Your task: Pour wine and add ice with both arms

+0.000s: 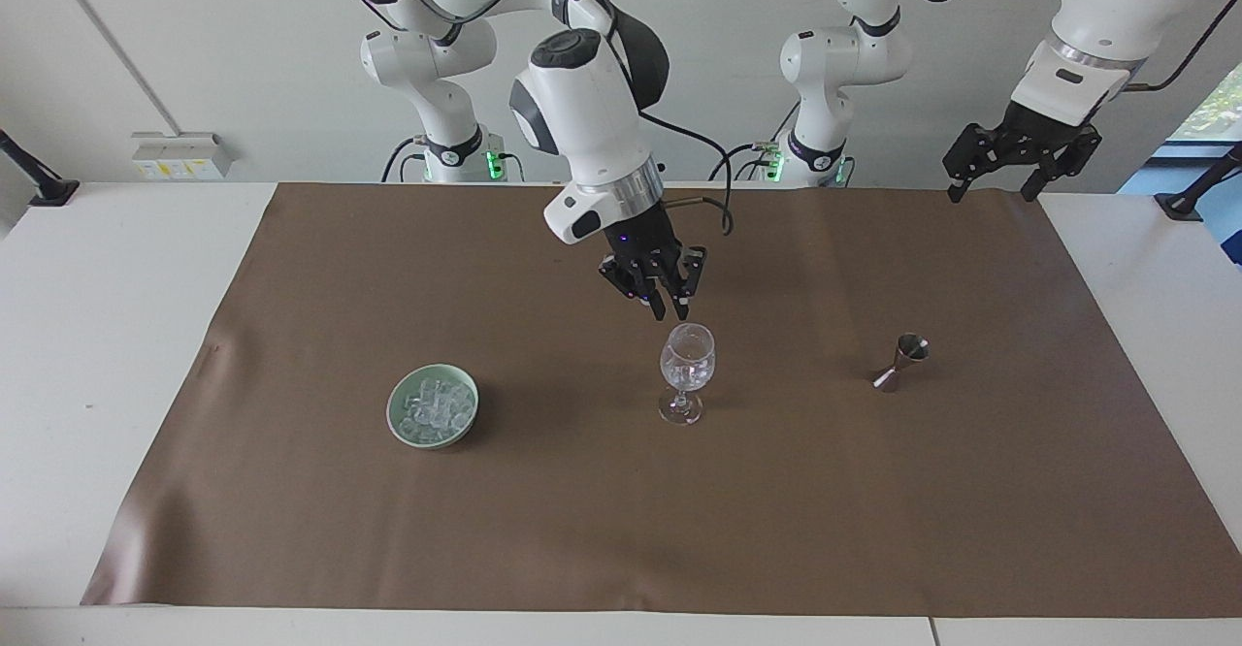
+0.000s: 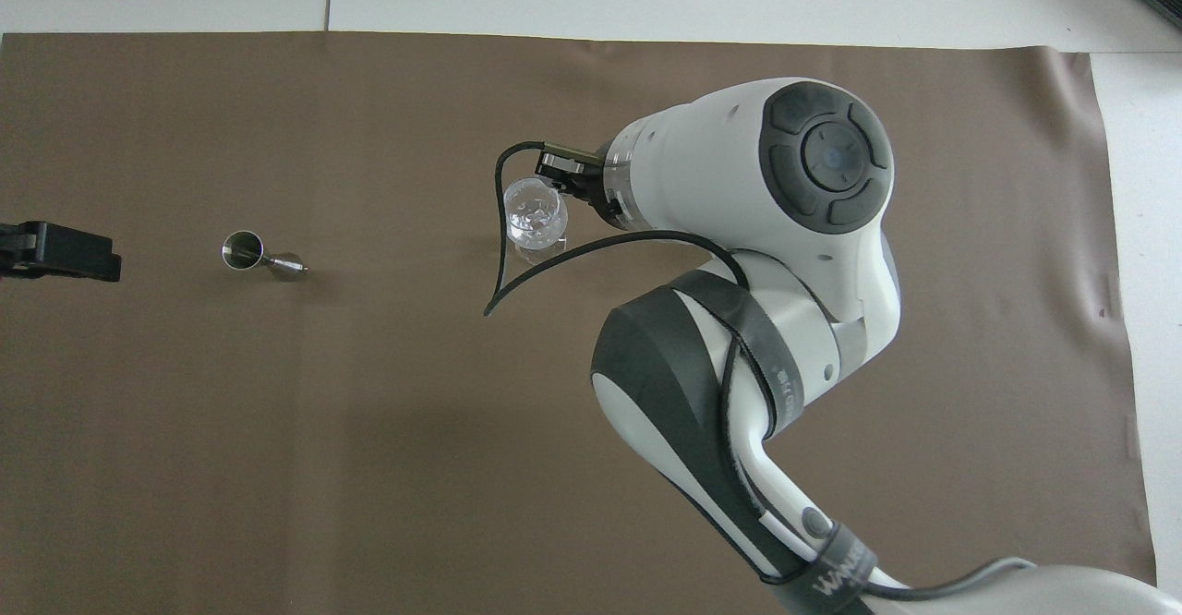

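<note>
A clear stemmed glass point(image 1: 687, 367) point(image 2: 534, 216) stands mid-mat with ice point(image 1: 688, 371) lying in its bowl. My right gripper point(image 1: 670, 313) point(image 2: 574, 183) hangs a little above the glass rim, over the mat just beside the glass on the ice bowl's side. Its fingertips are slightly apart, so it is open, and I see nothing between them. A pale green bowl point(image 1: 396, 417) of ice point(image 1: 434, 405) sits toward the right arm's end; the right arm hides it in the overhead view. My left gripper point(image 1: 1019, 156) point(image 2: 60, 252) waits open, high over the mat's edge at the left arm's end. No wine is in view.
A small metal jigger point(image 1: 902, 360) point(image 2: 254, 253) lies tipped on the brown mat point(image 1: 621, 530), between the glass and the left arm's end. The right arm's black cable point(image 2: 503, 255) dangles close to the glass.
</note>
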Motion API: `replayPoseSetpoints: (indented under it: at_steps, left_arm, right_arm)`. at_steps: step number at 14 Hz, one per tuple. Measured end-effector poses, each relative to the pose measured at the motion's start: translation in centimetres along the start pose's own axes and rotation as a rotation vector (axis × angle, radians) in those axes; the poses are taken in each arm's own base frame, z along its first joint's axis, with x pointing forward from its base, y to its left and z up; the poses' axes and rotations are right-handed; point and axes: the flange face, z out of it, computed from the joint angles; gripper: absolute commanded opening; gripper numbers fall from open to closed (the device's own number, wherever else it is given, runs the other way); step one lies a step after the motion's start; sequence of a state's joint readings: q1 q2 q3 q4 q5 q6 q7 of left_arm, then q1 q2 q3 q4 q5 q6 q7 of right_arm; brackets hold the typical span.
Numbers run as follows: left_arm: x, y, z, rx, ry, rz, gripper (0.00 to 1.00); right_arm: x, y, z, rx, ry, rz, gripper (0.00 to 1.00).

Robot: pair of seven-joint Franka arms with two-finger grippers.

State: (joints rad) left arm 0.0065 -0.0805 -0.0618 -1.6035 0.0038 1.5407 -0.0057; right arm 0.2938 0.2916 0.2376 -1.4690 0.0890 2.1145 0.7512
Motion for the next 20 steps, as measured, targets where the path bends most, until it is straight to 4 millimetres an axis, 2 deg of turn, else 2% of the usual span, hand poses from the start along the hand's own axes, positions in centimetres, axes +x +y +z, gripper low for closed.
replayPoseSetpoints:
  at_steps: [4, 7, 8, 10, 14, 16, 18, 20]
  left_arm:
    - [0.0, 0.0, 0.0, 0.0, 0.0, 0.0, 1.0]
    - [0.0, 0.0, 0.0, 0.0, 0.0, 0.0, 1.0]
    - [0.0, 0.0, 0.0, 0.0, 0.0, 0.0, 1.0]
    - [0.0, 0.0, 0.0, 0.0, 0.0, 0.0, 1.0]
    - [0.0, 0.0, 0.0, 0.0, 0.0, 0.0, 1.0]
    - [0.0, 0.0, 0.0, 0.0, 0.0, 0.0, 1.0]
    - [0.0, 0.0, 0.0, 0.0, 0.0, 0.0, 1.0]
    - [0.0, 0.0, 0.0, 0.0, 0.0, 0.0, 1.0]
  right_arm:
    - [2.3, 5.8, -5.6, -0.106, -0.056, -0.078, 0.45]
    - [4.0, 11.6, -9.7, -0.174, -0.121, -0.176, 0.62]
    - [4.6, 13.2, -10.6, -0.186, -0.136, -0.203, 0.7]
    - [5.4, 15.2, -11.2, -0.194, -0.153, -0.238, 1.0]
    - [6.2, 17.6, -11.3, -0.212, -0.187, -0.26, 1.0]
    - [7.1, 20.3, -13.1, -0.221, -0.18, -0.243, 1.0]
    - [8.2, 23.9, -15.3, -0.223, -0.182, -0.306, 1.0]
    - [8.8, 26.0, -16.3, -0.224, -0.183, -0.337, 1.0]
